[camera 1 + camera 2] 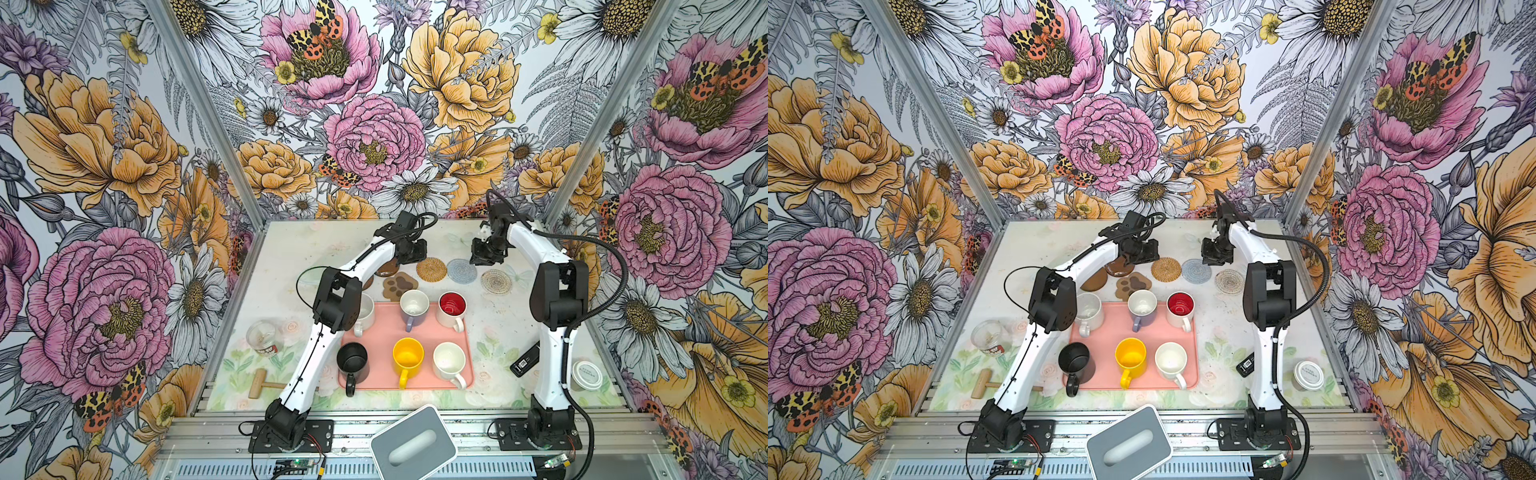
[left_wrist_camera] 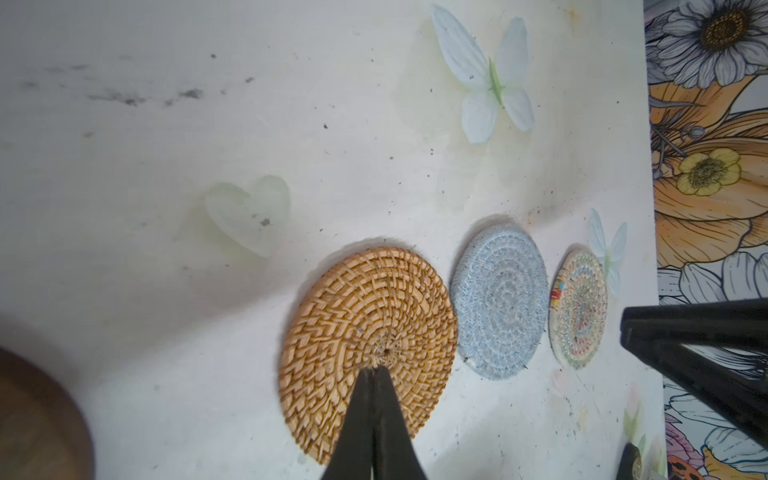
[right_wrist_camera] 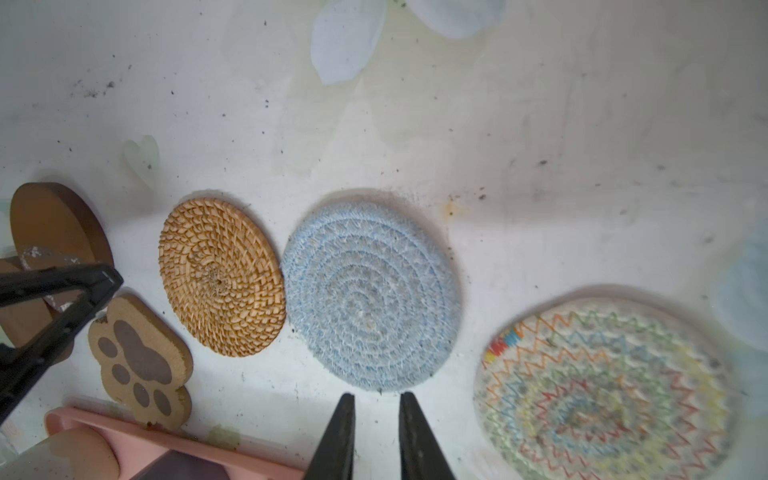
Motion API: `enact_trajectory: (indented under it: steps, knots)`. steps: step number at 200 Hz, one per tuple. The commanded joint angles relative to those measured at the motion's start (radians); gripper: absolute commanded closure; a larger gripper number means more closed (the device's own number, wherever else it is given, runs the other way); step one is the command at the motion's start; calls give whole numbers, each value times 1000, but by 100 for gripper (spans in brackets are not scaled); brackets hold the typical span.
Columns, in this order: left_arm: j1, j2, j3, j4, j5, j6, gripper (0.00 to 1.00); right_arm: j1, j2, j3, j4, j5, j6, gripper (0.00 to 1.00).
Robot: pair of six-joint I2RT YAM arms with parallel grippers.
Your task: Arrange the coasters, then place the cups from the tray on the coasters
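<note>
Now both your arms arch forward: left end effector (image 2: 372,370) shut, empty, over the rattan coaster (image 2: 365,307); right end effector (image 3: 376,397) slightly parted, empty.

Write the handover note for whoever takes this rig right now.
Left gripper: shut, empty, over the tan rattan round coaster.
Right gripper: slightly open, empty, near the grey-blue woven round coaster.
Done: those two and the cream lacy round coaster lie in a row beyond the salmon-pink rectangular tray.
To do: space out the brown paw-print coaster and two brown disc coasters; put the six handled mugs, all on the tray, onto coasters.
</note>
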Motion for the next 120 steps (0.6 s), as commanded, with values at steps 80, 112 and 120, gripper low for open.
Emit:
enact_trajectory:
  steps: [80, 112, 120]
  knots:
    - [149, -340, -348, 4, -111, 86, 100, -127, -69, -185, 27, 75, -52, 85]
    - [163, -398, -425, 6, -150, 99, 100, -147, -31, -184, 40, 63, -44, 87]
    - [165, -412, -442, 10, -154, 99, 100, -146, -23, -187, 43, 58, -42, 87]
